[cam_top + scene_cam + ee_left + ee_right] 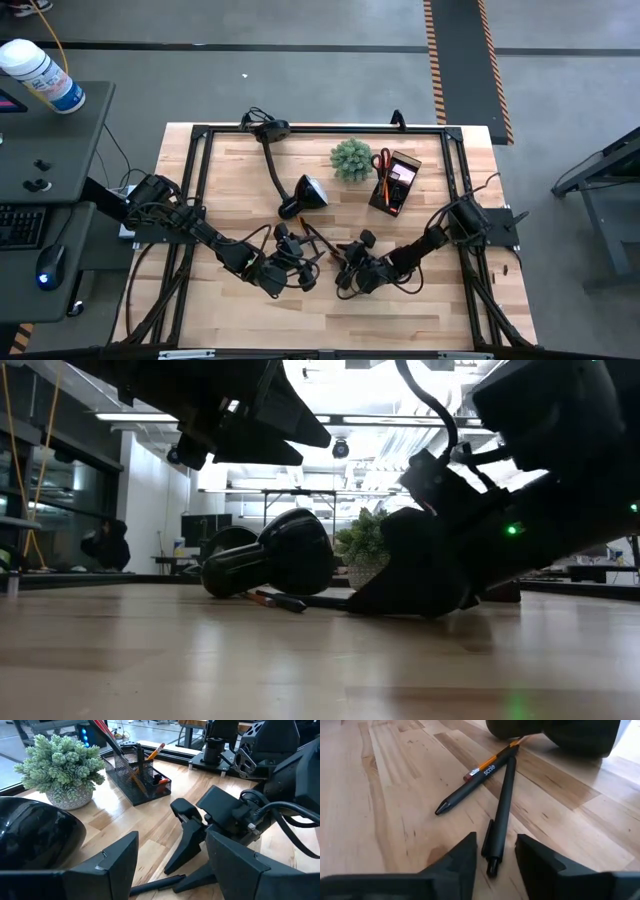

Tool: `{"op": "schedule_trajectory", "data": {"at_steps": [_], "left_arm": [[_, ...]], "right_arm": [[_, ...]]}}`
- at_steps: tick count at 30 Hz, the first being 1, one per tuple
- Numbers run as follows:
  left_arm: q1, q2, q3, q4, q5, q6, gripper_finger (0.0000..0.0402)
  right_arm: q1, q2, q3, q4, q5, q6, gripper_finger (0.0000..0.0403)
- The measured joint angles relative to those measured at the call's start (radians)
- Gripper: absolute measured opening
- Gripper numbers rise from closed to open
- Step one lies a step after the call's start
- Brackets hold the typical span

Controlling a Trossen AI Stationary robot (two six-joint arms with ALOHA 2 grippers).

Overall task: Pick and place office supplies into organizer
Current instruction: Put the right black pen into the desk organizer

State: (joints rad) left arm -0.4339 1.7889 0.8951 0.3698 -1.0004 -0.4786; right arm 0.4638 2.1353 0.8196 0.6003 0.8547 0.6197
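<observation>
So we've got two black pens (502, 800) lying loose on the wooden desk (395, 795), crossed over an orange pencil (492, 759) right in front of the black lamp head (308, 192). One pen has "scale" printed on the barrel, and the other one points its clip end straight between the right end effector's (492, 855) fingers (465, 852). Those fingers sit down at desk level on either side of that pen's tip, with a gap on each side, so they're parted and not clamping it as far as we can see.

Over by the far right part of the desk we see the organizer (393, 183), a black mesh box with red-handled scissors (383, 163) and a pencil (155, 751) already standing in it, plus something pink inside that we can't make out well. The small green plant (351, 159) sits just beside the organizer, between it and the lamp.

The left end effector (288, 262) hangs low over the middle of the desk, close to the right one, fingers partly open with nothing in them. From its wrist view we're looking past the lamp head toward the plant and organizer.
</observation>
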Motion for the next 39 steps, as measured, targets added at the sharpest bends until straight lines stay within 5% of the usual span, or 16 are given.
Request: {"op": "schedule_trajectory", "data": {"at_steps": [6,18,33,39], "left_arm": [[0.0,0.0,0.0,0.0,-0.001,0.0,0.022],[0.0,0.0,0.0,-0.002,-0.007,0.001,0.022],[0.0,0.0,0.0,0.005,-0.06,0.0,0.022],[0.0,0.0,0.0,0.088,-0.101,0.019,0.022]], "right_arm": [[-0.002,0.0,0.0,0.002,-0.011,-0.018,0.0039],[0.042,-0.095,-0.005,-0.182,0.055,-0.031,0.0039],[0.202,-0.457,-0.002,-0.626,0.387,0.063,0.0038],[0.271,-0.572,-0.002,-0.643,0.527,-0.012,0.0038]]}}
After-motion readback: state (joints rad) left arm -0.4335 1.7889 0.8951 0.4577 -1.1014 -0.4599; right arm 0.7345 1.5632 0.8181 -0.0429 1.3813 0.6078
